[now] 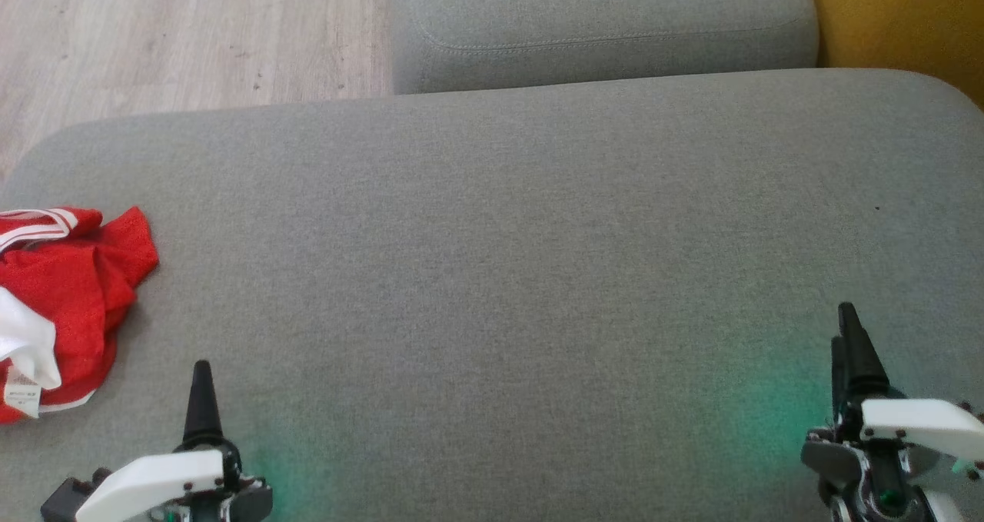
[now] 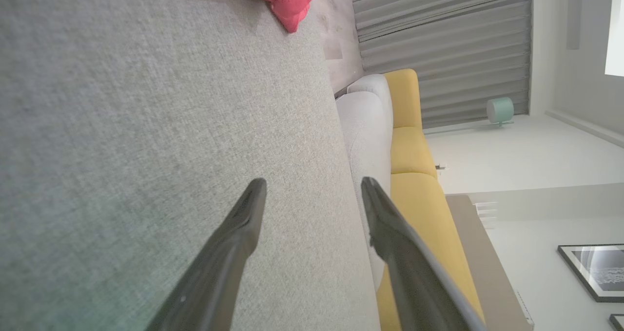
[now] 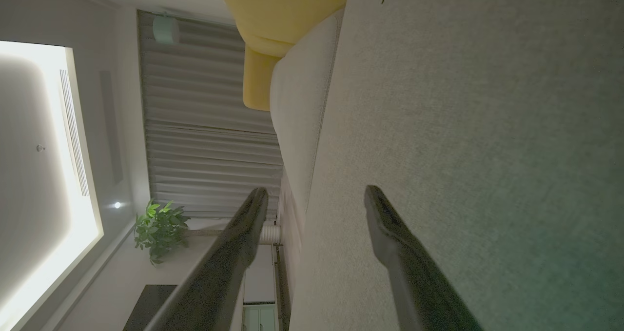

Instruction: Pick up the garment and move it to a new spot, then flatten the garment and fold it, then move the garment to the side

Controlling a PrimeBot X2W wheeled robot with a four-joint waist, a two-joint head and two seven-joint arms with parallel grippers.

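The crumpled garment (image 1: 73, 291) lies just left of the left jaws and a little farther out, well apart from the right jaws. Both pairs stand spread and empty.

White wrist shells (image 1: 154, 480), tapered black fingers (image 1: 203, 407)

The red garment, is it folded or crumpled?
Crumpled: the red garment lies bunched in uneven folds at the left edge of the grey cushion.

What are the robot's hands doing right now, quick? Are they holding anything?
Left gripper: open, holding nothing; the red garment lies apart from it.
Right gripper: open, holding nothing.
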